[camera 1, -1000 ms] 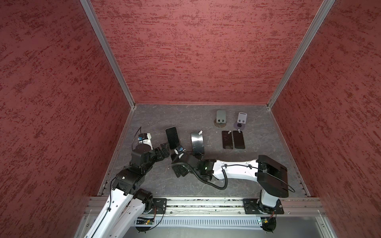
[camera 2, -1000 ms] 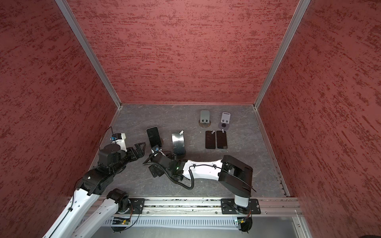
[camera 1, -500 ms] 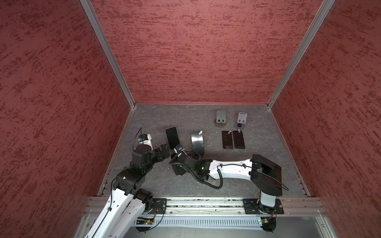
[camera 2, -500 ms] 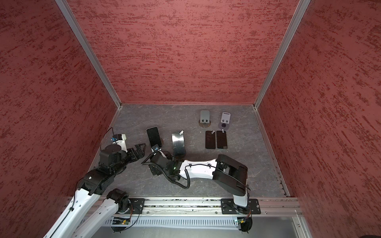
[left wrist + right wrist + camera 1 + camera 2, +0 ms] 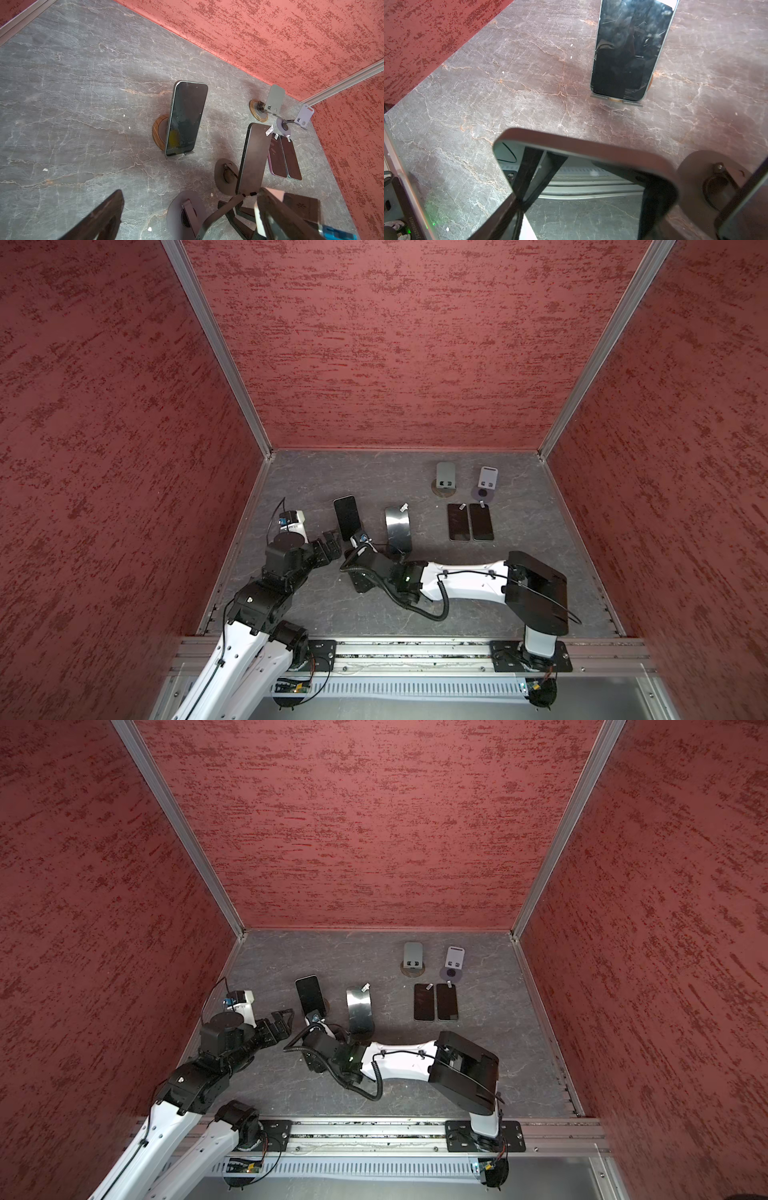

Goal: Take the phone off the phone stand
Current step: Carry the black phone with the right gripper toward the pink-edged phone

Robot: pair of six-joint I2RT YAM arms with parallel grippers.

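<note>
The phone (image 5: 581, 176), with a mirror-like screen and dark rim, fills the near middle of the right wrist view. My right gripper (image 5: 581, 207) reaches across to the left (image 5: 353, 568) and straddles the phone. Dark fingers (image 5: 500, 220) overlap both of its side edges, but whether the pads press on it does not show. The phone stand has a dark round base (image 5: 176, 212) on the floor just beyond my left gripper (image 5: 191, 192). That gripper (image 5: 330, 543) (image 5: 282, 1025) hangs wide open beside it, holding nothing.
Behind stands a dark phone on a wood-based stand (image 5: 347, 516), with a silvery phone on a dark stand (image 5: 397, 526) to its right. Two bare stands (image 5: 445, 477) (image 5: 487, 481) and two flat phones (image 5: 469, 521) lie back right. The left wall is close.
My right arm has pushed its gripper a little further left around the phone. The left arm and the other phones have stayed put.
</note>
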